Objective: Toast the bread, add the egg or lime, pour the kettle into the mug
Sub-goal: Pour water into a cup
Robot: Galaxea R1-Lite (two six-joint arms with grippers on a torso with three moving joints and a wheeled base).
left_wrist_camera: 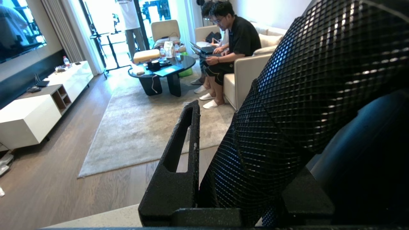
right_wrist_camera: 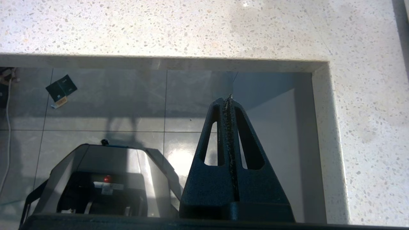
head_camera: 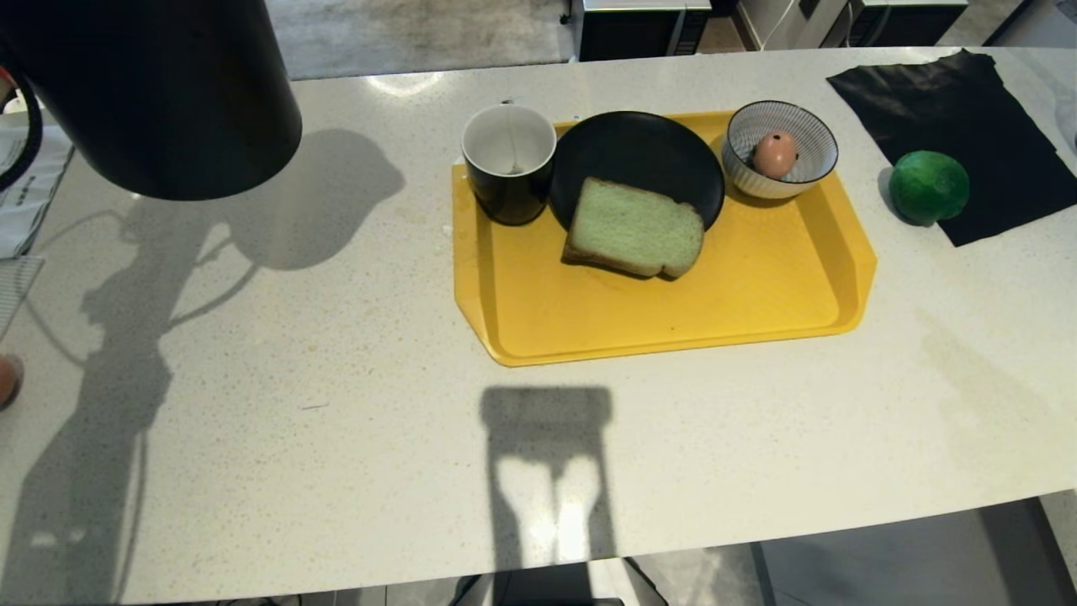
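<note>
The black kettle (head_camera: 160,93) hangs in the air at the far left, above the counter and left of the mug (head_camera: 509,164). My left gripper (left_wrist_camera: 233,127) is shut on the kettle's mesh-textured handle (left_wrist_camera: 319,80); only one finger (left_wrist_camera: 188,134) shows beside it. The mug stands on the yellow tray (head_camera: 673,311), white inside with a tea-bag string. The pale green bread (head_camera: 635,227) leans over the rim of a black plate (head_camera: 639,143). The egg (head_camera: 774,154) lies in a striped bowl (head_camera: 812,164). The lime (head_camera: 929,187) sits right of the tray. My right gripper (right_wrist_camera: 229,100) is shut and empty, parked above the counter's near edge.
A black cloth (head_camera: 951,93) lies at the far right under the lime. Papers (head_camera: 21,194) sit at the counter's left edge. A person (left_wrist_camera: 233,48) sits on a sofa beyond the counter. The robot's base (right_wrist_camera: 102,185) stands on the tiled floor.
</note>
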